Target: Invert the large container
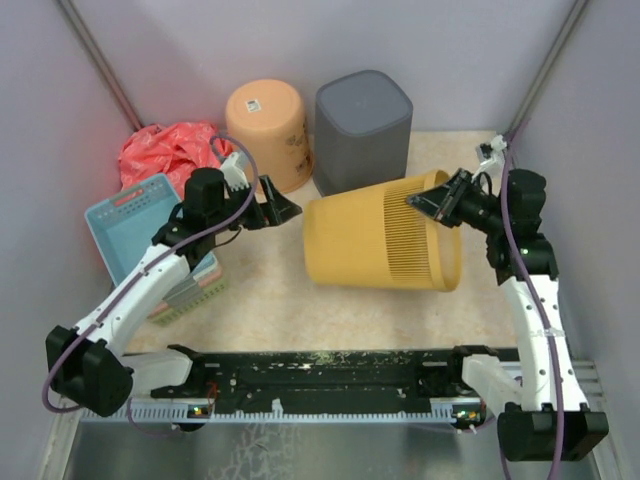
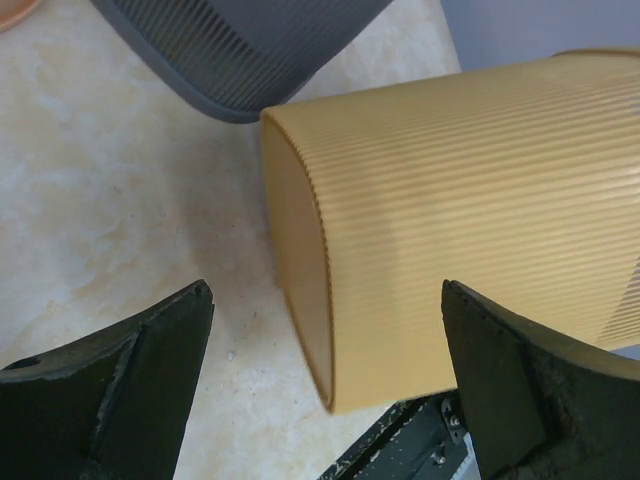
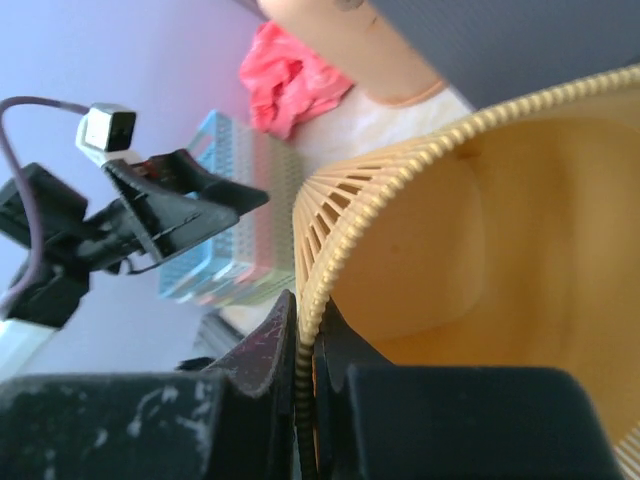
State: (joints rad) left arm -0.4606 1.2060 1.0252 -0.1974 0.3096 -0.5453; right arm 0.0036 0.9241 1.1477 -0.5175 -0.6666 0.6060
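- Yellow bin (image 1: 375,240) lies on its side mid-desk (image 1: 270,300). Open mouth faces right, closed base faces left.
- Bin wall is ribbed near the base and slatted twd the mouth.
- Right end effector (image 1: 432,203) is clamped on the bin's rim at the top of the mouth. Wrist view: one finger outside the slatted wall, one inside, wall pinched tight btwn them.
- Left end effector (image 1: 275,212) is spread wide and holds nothing.
- It sits just left of the bin's base, apart from it. In its wrist view the base edge shows btwn the two fingers, no contact.
- Grey bin (image 1: 363,115) stands behind the yellow bin, near the back wall. The two look close; can't tell if they touch.
- Orange bin (image 1: 268,130) stands just left of the grey one, w/ a small label on its top face.
- Red bag (image 1: 165,150) is in the back-left corner.
- Blue basket (image 1: 135,225) is in front of the bag, partly under the left arm.
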